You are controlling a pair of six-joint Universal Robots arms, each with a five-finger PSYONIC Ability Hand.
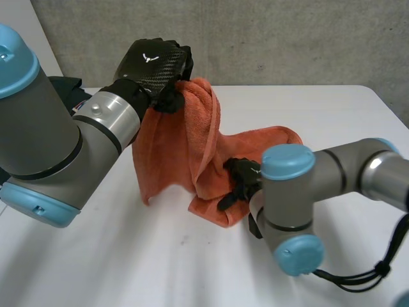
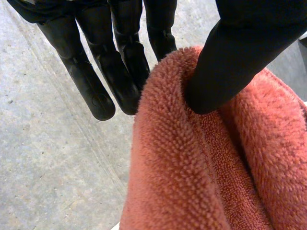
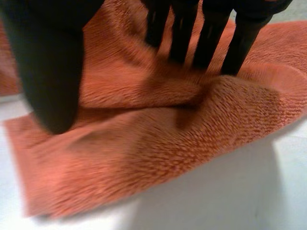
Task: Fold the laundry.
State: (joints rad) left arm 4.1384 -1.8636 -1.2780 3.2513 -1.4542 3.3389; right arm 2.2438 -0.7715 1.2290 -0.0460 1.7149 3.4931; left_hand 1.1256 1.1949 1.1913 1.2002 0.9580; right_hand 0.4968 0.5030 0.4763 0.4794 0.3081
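Towel: orange terry towel (image 1: pixel 192 147), one end held up in the air in a peak, the rest hanging down in long loose folds and landing on the white table (image 1: pixel 128 256), about mid-table. Lower end lying flat-ish in a doubled-over layer, nearest the robot's right side.

Towel up close: fuzzy looped pile, a thick rounded fold (image 2: pixel 192 167) in the left wrist view; a soft ridge over a flatter layer (image 3: pixel 158 143) in the right wrist view, white tabletop just beyond its edge.

Left hand: black left hand (image 1: pixel 156 64) up high over the far side of the table, clamped on the top of the towel. Thumb (image 2: pixel 240 57) dug into the fold from one side, fingers (image 2: pixel 96 81) pretty straight against the towel's edge on the other, so a pinch grip carrying the raised end.

Right hand: black right hand (image 1: pixel 241 179) down low on the towel's bottom part, near the edge closest to the robot. Fingers (image 3: pixel 211 38) straight and spread, tips pressing into the ridge of cloth; thumb (image 3: pixel 48 72) well apart from them, tip resting on the flat layer. Not gripping as far as visible, just pushing down.

Arms: left arm (image 1: pixel 38 128) reaching up from the near left, right arm (image 1: pixel 332 173) bent in low from the right.

Around: dark bundle of cloth (image 1: pixel 67 86) on the table behind the left arm, well apart from the towel. Grey concrete wall (image 1: pixel 287 38) at the back.
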